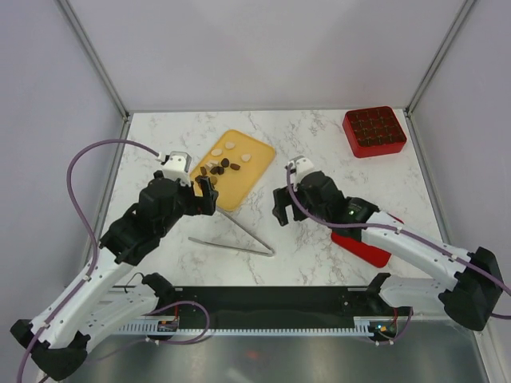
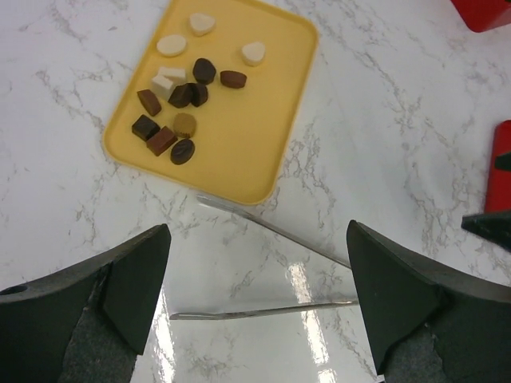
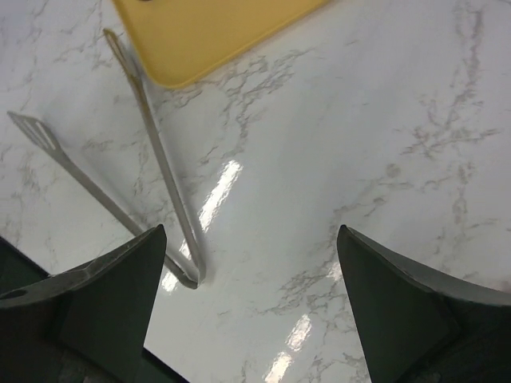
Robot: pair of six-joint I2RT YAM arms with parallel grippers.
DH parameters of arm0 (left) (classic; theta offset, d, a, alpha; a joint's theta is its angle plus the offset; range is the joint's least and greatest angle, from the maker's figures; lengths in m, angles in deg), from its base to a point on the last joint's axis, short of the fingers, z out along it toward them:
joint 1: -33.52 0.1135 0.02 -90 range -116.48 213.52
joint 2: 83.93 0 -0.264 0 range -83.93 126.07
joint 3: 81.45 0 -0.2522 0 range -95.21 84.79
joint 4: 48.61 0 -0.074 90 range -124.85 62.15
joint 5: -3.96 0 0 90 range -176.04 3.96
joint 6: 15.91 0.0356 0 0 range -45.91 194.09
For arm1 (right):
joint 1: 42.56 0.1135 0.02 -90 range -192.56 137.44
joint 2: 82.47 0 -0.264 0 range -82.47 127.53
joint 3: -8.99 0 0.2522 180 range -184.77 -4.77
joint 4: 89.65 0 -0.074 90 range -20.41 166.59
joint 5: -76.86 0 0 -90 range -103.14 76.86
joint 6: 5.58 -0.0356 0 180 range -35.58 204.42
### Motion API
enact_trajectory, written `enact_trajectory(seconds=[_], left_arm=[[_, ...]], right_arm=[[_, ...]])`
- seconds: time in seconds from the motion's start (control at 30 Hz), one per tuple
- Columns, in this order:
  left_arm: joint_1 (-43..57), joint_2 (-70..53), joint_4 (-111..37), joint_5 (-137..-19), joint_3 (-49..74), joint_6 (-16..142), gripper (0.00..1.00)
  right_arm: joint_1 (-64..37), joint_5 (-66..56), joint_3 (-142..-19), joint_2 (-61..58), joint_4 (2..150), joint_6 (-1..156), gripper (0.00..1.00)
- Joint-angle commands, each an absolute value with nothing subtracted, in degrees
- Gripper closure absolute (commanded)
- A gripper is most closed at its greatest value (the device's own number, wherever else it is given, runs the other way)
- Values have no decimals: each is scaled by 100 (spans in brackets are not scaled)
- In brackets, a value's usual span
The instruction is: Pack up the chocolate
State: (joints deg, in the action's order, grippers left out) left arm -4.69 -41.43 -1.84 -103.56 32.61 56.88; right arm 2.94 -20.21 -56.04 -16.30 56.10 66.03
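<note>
The chocolate point(image 1: 223, 166) is several small dark brown and cream-white pieces lying on a yellow tray point(image 1: 249, 171) at the middle back of the table. In the left wrist view the chocolate point(image 2: 192, 94) clusters on the left half of the tray point(image 2: 247, 120). My left gripper point(image 1: 205, 194) hangs open just in front of the tray's near left edge, holding nothing. My right gripper point(image 1: 283, 211) is open and empty over bare marble, right of the tray. A red gridded box point(image 1: 374, 131) stands at the back right.
Metal tongs point(image 1: 231, 246) lie spread in a V on the marble in front of the tray, below my left gripper point(image 2: 257, 239) and left of my right gripper point(image 3: 251, 235). A flat red lid point(image 1: 367, 249) lies under the right arm. White walls enclose the table.
</note>
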Motion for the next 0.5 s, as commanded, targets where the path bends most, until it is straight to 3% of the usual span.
enact_trajectory(seconds=[0.0, 0.27, 0.47], left_arm=[[11, -4034, -163, -10205, 3004, 5318, 0], [1645, -3611, 382, -8886, 2898, 5027, 0], [2060, -3585, 488, -8674, 3064, 5045, 0]], right_arm=[[797, -1955, -5874, -1279, 6331, 7053, 3], [1746, -2008, -5803, -355, 7192, 7984, 2], [2010, -1797, -5803, 321, 7597, 8389, 2]])
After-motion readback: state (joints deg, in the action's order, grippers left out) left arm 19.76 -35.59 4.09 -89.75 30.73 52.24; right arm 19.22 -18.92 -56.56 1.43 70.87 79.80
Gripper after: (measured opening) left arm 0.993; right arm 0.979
